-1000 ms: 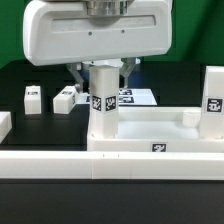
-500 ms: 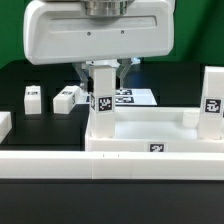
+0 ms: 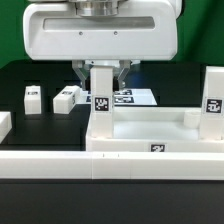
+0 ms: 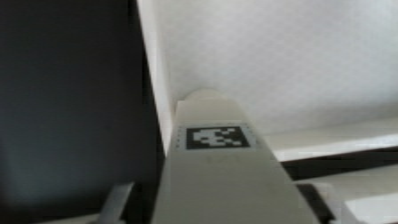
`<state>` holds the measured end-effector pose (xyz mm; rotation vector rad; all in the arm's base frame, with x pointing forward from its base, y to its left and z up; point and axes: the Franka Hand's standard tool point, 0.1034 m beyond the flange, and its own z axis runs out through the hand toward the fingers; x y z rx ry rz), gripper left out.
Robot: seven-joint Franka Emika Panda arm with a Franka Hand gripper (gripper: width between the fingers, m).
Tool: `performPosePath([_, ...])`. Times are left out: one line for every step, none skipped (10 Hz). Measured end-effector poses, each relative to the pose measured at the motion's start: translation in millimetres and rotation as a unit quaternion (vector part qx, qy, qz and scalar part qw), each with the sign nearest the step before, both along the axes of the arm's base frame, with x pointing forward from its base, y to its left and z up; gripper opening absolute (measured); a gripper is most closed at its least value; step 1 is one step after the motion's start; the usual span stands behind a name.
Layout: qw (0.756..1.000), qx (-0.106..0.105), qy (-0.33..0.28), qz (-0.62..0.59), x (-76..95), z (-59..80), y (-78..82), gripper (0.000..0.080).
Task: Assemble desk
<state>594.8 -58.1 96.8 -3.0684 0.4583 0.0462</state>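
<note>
The pincer (image 3: 102,80) is seen clenched on an upright leg (image 3: 101,105), with one finger pressed against each side of the leg's upper part. In the wrist view the pincer (image 4: 210,200) is seen with both fingers (image 4: 121,202) flanking the leg (image 4: 217,150), and no gap can be made out between them and it. A black-and-white tag (image 4: 219,136) is carried on the leg face turned to the wrist camera.

The grasped leg is stood vertically at the corner of the tabletop (image 3: 140,142) on the exterior view's left, with its foot inside the raised wall. Whether it is fully seated in the corner socket cannot be told. The tabletop lies flat on the black table (image 3: 30,75), its hollow side up.

A second leg (image 3: 213,100) is stood upright at the tabletop's end on the exterior view's right. Two loose legs (image 3: 32,97) (image 3: 65,98) lie on the table towards the exterior view's left, well apart from the tabletop.

The marker board (image 3: 135,97) lies flat behind the grasped leg. A long white border rail (image 3: 60,168) runs across the foreground, just in front of the tabletop.
</note>
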Motion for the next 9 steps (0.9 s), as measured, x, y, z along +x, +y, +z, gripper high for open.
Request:
performPosePath([1.0,-0.002,0.001,-0.029,-0.2,0.3,-2.6,0.0291])
performPosePath([0.999,-0.005,0.002,-0.054,-0.4,0.8,-6.2,0.0291])
performPosePath([0.997,-0.008,0.001,-0.077,-0.1,1.5,-10.2,0.0291])
performPosePath([0.995,-0.01,0.002,-0.1,-0.6,1.6,-12.6,0.0292])
performPosePath([0.991,-0.012,0.004,-0.133,-1.0,1.8,-13.6,0.0297])
performPosePath([0.99,-0.013,0.005,-0.142,-1.2,1.9,-14.3,0.0297])
performPosePath([0.989,-0.013,0.006,-0.15,-1.8,1.7,-15.1,0.0376])
performPosePath([0.989,-0.013,0.006,-0.148,-1.8,1.5,-14.4,0.0376])
performPosePath([0.989,-0.013,0.006,-0.148,-1.8,1.5,-14.4,0.051])
